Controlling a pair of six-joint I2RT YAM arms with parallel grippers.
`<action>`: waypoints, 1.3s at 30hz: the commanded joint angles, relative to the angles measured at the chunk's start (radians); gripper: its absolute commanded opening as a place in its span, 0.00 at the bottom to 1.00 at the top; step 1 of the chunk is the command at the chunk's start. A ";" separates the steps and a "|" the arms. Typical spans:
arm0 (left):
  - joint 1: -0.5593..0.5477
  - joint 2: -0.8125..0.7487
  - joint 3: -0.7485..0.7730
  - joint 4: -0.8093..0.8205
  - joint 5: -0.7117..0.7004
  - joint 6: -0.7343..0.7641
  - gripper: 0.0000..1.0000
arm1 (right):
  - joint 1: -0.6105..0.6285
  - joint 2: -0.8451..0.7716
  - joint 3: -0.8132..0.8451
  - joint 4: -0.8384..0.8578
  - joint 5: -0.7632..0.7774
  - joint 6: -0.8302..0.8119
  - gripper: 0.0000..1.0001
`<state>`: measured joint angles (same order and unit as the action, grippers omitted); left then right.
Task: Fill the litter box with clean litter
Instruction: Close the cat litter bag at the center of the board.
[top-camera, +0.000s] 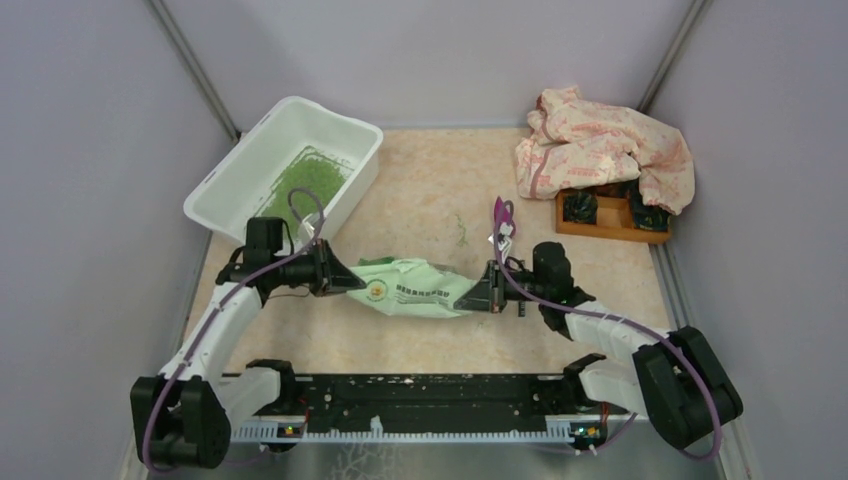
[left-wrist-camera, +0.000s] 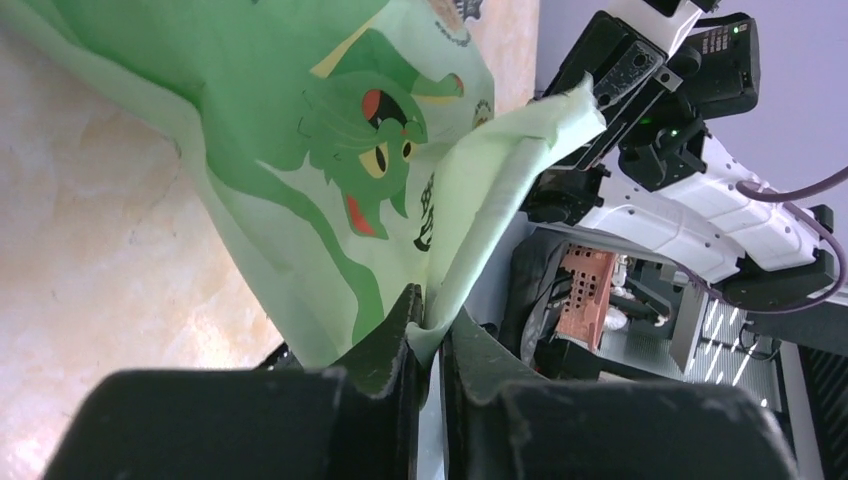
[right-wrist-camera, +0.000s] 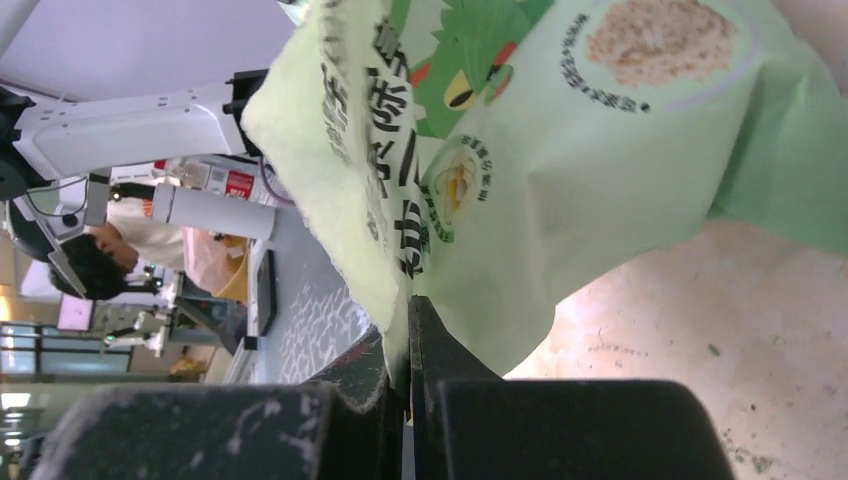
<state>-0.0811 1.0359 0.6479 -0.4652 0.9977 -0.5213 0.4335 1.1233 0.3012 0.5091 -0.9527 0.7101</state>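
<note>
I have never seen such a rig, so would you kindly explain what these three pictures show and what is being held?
The machine is two robot arms bolted to the near edge of a table. One picture looks down from above; the others come from a camera on each wrist. The left gripper and right gripper each pinch one end of a light green bag. Behind stand a white litter box holding some green litter, and an orange tray partly under a crumpled cloth.

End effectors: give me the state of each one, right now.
Left end effector: closed, pinching one edge of the litter bag.
Right end effector: closed, pinching the opposite edge of the same bag.
</note>
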 joint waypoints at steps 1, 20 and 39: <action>0.009 -0.057 -0.004 -0.155 -0.066 0.050 0.14 | -0.006 -0.003 -0.045 -0.091 -0.031 -0.016 0.00; -0.002 -0.116 -0.131 -0.298 -0.388 -0.096 0.11 | 0.073 0.108 -0.058 -0.265 0.106 -0.159 0.00; -0.007 -0.314 0.216 -0.421 -0.413 -0.219 0.12 | 0.079 0.131 0.004 -0.301 0.129 -0.173 0.00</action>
<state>-0.0853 0.7429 0.8425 -0.8627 0.5236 -0.6960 0.5018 1.2453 0.2630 0.1989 -0.8471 0.5568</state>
